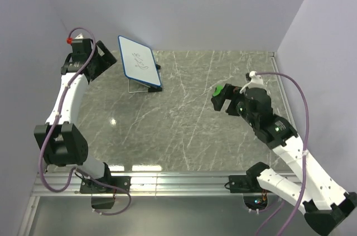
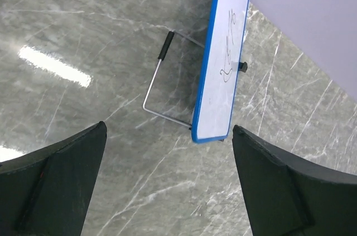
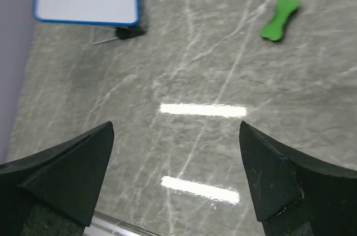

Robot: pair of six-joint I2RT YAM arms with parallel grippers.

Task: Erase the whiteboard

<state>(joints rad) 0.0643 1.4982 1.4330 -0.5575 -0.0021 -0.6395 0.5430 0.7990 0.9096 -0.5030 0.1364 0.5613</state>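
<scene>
Gaping wide and holding nothing, the left tool (image 1: pixel 106 60) hangs just beside the whiteboard (image 1: pixel 139 62). The board leans on its wire stand (image 2: pixel 153 88) at the far left of the bench (image 1: pixel 184 113), with dark scribbles on its face. The left arm reaches forward along the left wall. The right tool (image 3: pixel 176 130) is likewise spread and empty, its arm bent inward over the bench's right half, near a green eraser (image 3: pixel 280 18) lying flat.
</scene>
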